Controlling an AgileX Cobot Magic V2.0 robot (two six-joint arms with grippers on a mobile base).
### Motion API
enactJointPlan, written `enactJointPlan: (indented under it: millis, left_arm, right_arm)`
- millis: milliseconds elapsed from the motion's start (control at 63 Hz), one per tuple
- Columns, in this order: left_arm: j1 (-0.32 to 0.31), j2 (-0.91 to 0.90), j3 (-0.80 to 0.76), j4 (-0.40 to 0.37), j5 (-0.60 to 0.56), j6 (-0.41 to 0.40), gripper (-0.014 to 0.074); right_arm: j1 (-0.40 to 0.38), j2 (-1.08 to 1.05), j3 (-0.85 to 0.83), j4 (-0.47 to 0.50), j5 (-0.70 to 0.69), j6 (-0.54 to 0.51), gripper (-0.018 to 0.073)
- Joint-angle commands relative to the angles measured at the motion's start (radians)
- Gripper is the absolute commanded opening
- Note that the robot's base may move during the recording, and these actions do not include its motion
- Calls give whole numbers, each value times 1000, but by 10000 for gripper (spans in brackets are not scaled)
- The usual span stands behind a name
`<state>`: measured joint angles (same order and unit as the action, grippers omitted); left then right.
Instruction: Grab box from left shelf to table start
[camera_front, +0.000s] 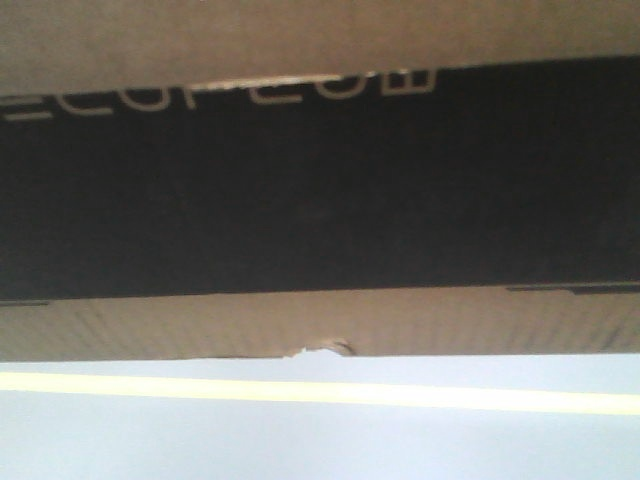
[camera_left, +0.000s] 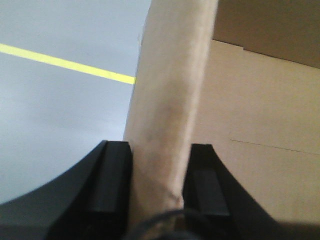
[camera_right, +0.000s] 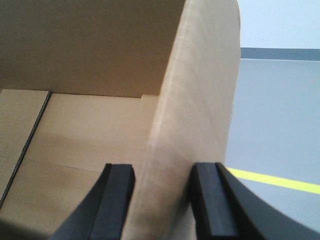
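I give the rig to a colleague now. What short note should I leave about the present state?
Left gripper: fingers shut on one wall of the box.
Right gripper: fingers shut on another wall.
Box: fills the front view, grey floor with a yellow line below it.
Shelf and table: not in view.
Done: two-arm grasp. Left: set the box on the table.

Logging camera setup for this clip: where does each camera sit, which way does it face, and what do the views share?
Exterior front: faces forward from the robot; the box fills most of the frame, grey floor and yellow line below; no robot parts show.
Left wrist: looks along the left gripper, clamped across a box wall; floor left.
Right wrist: looks along the right gripper, also clamped across a box wall; floor right.
Shared: all three show the box and yellow line.
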<state>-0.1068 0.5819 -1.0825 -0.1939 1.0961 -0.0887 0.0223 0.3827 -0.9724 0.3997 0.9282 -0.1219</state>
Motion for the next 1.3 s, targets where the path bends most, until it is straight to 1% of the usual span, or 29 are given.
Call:
enactJointPlan:
  millis: [0, 1285]
  left_arm:
    - [-22, -7, -41, -315, -76, 73, -12]
    - [-22, -7, -41, -315, -76, 73, -12]
  right_arm:
    - [4, 19, -29, 158, -127, -8, 56]
    - [4, 19, -29, 158, -128, -8, 56]
